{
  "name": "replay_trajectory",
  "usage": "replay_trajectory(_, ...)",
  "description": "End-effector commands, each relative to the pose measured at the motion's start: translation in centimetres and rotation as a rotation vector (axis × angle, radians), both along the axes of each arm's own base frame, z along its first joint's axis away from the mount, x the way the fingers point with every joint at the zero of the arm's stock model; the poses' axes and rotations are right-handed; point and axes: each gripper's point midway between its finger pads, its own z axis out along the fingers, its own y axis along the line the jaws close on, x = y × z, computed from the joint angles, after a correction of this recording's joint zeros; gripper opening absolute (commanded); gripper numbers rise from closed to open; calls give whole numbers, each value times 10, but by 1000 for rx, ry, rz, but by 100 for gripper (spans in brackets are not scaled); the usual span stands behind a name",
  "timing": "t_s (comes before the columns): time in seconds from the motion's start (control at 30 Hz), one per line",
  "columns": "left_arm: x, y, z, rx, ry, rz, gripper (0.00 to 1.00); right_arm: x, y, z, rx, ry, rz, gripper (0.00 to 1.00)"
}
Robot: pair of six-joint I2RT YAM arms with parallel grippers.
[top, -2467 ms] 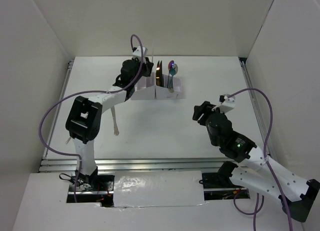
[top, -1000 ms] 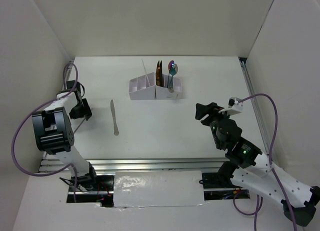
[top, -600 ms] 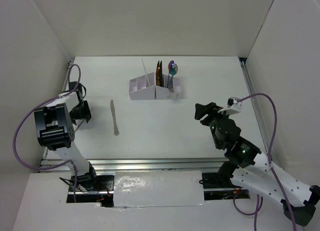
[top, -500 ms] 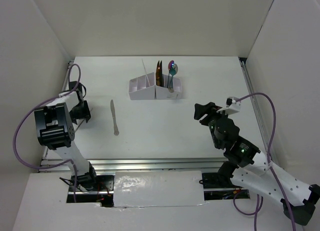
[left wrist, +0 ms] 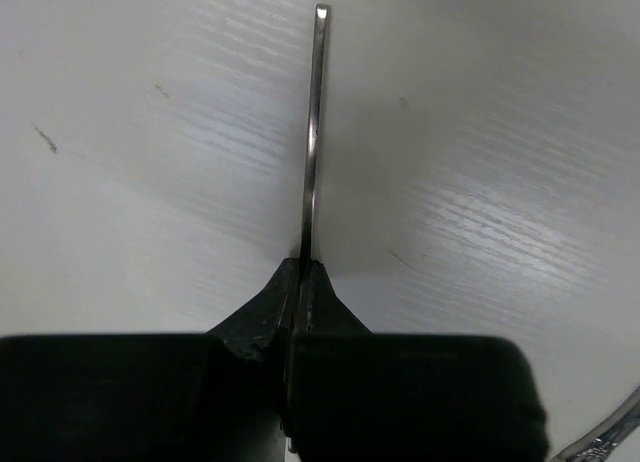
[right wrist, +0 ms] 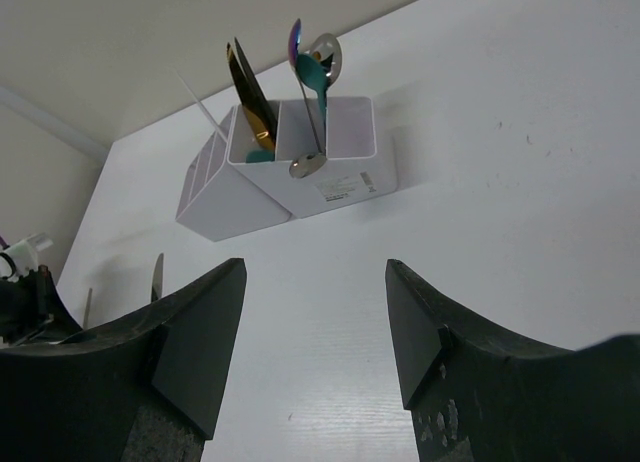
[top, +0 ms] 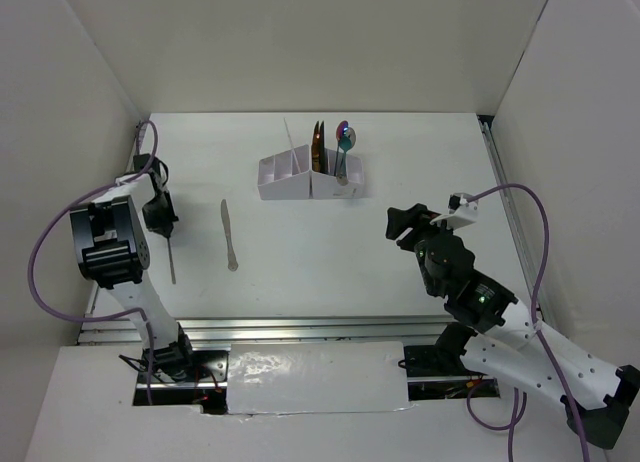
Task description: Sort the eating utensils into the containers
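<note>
At the far left of the bench (top: 300, 252), the left fingers (left wrist: 258, 320) were pressed together on one end of the thin silver stick (left wrist: 313, 132), which pointed away from them toward the near edge. Behind them we saw the left arm folded tightly, wrist bent down. The silver knife (top: 229, 236) lay to the right, apart. The right fingers (right wrist: 190, 342) were spread, holding nothing, with that arm reaching diagonally from its base toward the white organizer box (top: 305, 180), well short of it. The gold-handled piece (right wrist: 250, 102) and the iridescent spoon (right wrist: 296, 44) stood upright in the box's right half.
</note>
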Motion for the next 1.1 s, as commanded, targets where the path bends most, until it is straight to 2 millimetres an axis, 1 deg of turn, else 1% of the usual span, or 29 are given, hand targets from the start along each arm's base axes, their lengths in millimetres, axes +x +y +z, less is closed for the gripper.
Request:
replay_trajectory(0.0, 15, -22, -9, -135, -40, -31, 0, 1, -1, 26, 63, -48, -18, 66)
replay_trajectory(0.07, 22, -24, 1, -144, -66, -40, 0, 1, 0, 26, 62, -47, -15, 66)
replay_trajectory(0.1, 28, -29, 12, -169, -101, -52, 0, 2, 1, 25, 56, -43, -15, 66)
replay_trajectory(0.13, 38, -31, 27, -184, -146, -63, 0, 2, 1, 26, 57, -44, -13, 66)
replay_trajectory(0.17, 41, -37, 38, -206, -167, -83, 0, 2, 2, 25, 52, -41, -13, 66)
replay_trajectory(0.2, 53, -46, 67, -242, -253, -117, 0, 2, 2, 27, 51, -43, -12, 66)
replay_trajectory(0.23, 59, -51, 84, -256, -304, -141, 0, 2, 2, 27, 44, -41, -11, 66)
replay_trajectory(0.27, 65, -57, 113, -257, -382, -173, 0, 2, 2, 28, 44, -43, -11, 66)
replay_trajectory(0.3, 72, -63, 133, -266, -437, -206, 0, 2, 2, 28, 37, -42, -12, 66)
replay_trajectory(0.33, 76, -72, 147, -271, -474, -238, 0, 3, 1, 28, 34, -42, -12, 66)
replay_trajectory(0.37, 79, -77, 168, -263, -531, -270, 0, 3, 2, 28, 27, -39, -11, 66)
replay_trajectory(0.47, 87, -99, 209, -277, -637, -370, 0, 3, 1, 26, 15, -31, -16, 66)
replay_trajectory(0.5, 89, -111, 224, -291, -672, -413, 0, 2, 0, 26, 16, -31, -19, 66)
replay_trajectory(0.53, 91, -118, 232, -302, -694, -436, 0, 2, -1, 27, 19, -32, -19, 66)
replay_trajectory(0.57, 95, -126, 249, -305, -752, -466, 0, 1, 0, 25, 14, -28, -18, 66)
replay_trajectory(0.6, 97, -141, 264, -323, -792, -507, 0, 1, -1, 26, 15, -28, -19, 66)
replay_trajectory(0.63, 99, -148, 276, -327, -824, -506, 0, 1, -1, 26, 15, -29, -19, 66)
replay_trajectory(0.67, 105, -153, 294, -314, -876, -514, 0, 0, -2, 26, 9, -25, -20, 66)
replay_trajectory(0.7, 107, -167, 305, -325, -909, -521, 0, 0, -3, 26, 3, -21, -22, 66)
replay_trajectory(0.73, 109, -177, 317, -333, -945, -535, 0, -1, -5, 26, 4, -16, -32, 66)
replay_trajectory(0.77, 116, -187, 337, -328, -1022, -563, 0, -2, -11, 24, -18, 0, -54, 66)
replay_trajectory(0.8, 116, -204, 346, -345, -1057, -581, 0, -3, -16, 24, -24, 3, -65, 66)
replay_trajectory(0.83, 119, -213, 354, -344, -1090, -592, 0, -5, -19, 21, -40, 9, -70, 66)
replay_trajectory(0.87, 121, -227, 359, -350, -1121, -618, 0, -6, -21, 21, -44, 8, -76, 66)
replay_trajectory(0.9, 130, -234, 370, -348, -1180, -615, 0, -7, -25, 21, -58, 6, -88, 66)
replay_trajectory(0.93, 134, -240, 374, -348, -1208, -621, 0, -9, -29, 22, -60, 0, -90, 66)
replay_trajectory(0.97, 136, -253, 378, -369, -1232, -637, 0, -10, -32, 23, -62, -1, -96, 66)
replay_trajectory(1.03, 151, -264, 382, -361, -1290, -637, 0, -14, -42, 24, -77, 8, -133, 66)
replay_trajectory(1.07, 152, -276, 383, -373, -1301, -641, 0, -15, -47, 25, -80, 12, -150, 66)
